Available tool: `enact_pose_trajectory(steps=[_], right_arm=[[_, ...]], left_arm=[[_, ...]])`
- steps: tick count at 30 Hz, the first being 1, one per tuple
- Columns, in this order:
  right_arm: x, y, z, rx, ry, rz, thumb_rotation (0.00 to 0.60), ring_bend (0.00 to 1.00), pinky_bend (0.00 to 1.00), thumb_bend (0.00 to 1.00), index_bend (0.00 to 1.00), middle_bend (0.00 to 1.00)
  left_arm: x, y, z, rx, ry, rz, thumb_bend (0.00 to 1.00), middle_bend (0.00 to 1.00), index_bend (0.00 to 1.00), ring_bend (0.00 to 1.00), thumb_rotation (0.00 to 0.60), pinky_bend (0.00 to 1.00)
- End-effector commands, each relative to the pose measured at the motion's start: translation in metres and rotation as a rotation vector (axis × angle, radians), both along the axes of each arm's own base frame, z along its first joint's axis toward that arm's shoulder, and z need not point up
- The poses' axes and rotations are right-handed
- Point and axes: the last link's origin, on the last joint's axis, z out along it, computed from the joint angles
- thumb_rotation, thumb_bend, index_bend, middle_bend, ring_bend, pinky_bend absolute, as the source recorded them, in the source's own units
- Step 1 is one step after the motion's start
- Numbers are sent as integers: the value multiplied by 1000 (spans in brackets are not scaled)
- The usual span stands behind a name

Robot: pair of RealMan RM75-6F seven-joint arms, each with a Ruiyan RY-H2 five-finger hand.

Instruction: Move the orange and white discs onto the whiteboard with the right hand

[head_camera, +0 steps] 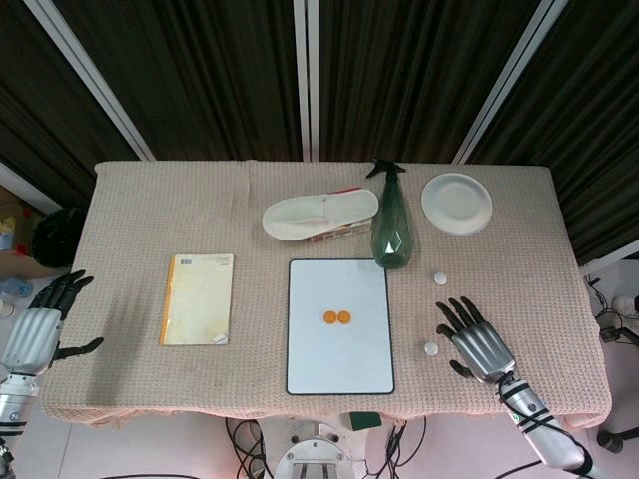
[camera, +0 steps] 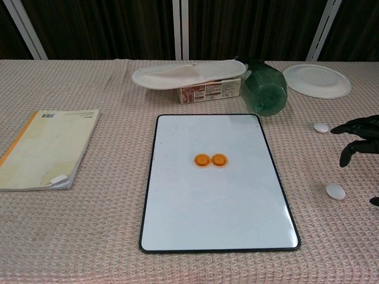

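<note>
two orange discs [head_camera: 336, 317] are already sitting side by side, touching, near the middle of the whiteboard [head_camera: 339, 374], so the orange half looks done. two white discs are still lying on the tablecloth [head_camera: 150, 200] off the board's right edge: the far white disc [head_camera: 440, 278] at about 2 o'clock from the board centre, the near white disc [head_camera: 431, 348] at about 4 o'clock, just beside the board.

the right hand [head_camera: 477, 339] is hovering palm down with fingers spread wide, holding nothing. its fingertips are sitting between the two white discs, the near disc just at its 9 o'clock, apart from it. i'm guessing it's parked there because the near disc is the next pick; it would need to shift left and drop to pinch it. the disc is flat and low on a textured cloth, so the pinch could slip.

the left hand [head_camera: 42, 324] is resting off the table's left edge, fingers loosely apart, holding nothing, staying out since the task is right hand only.

at 12 o'clock from the board a green spray bottle [head_camera: 390, 232] is lying on its side close to the top right corner, with a white slipper [head_camera: 319, 214] lying on a small box [camera: 210, 92]. a white plate [head_camera: 456, 203] is at 1 o'clock, a yellow notebook [head_camera: 198, 298] at 9 o'clock.
</note>
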Motion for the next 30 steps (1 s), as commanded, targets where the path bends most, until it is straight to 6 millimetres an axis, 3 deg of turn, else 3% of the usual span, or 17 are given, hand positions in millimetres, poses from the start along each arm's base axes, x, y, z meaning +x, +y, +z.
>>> enact_pose_trajectory(steps=[1,14,30], right_arm=[[-1,0,-5,9,8,2,600,0,0,216,359,30],[-2,-5,-26,3,14,34,600,0,0,282,417,39],[2,-6,-34,12,5,41,600,0,0,335,419,40]], left_arm=[[0,0,0,1,1,2,0,91,140,88,600,174],[-7,-1,4,6,0,30,0,91,140,88,600,174],[-7,-2,4,0,1,32,0,91,140,88,600,174]])
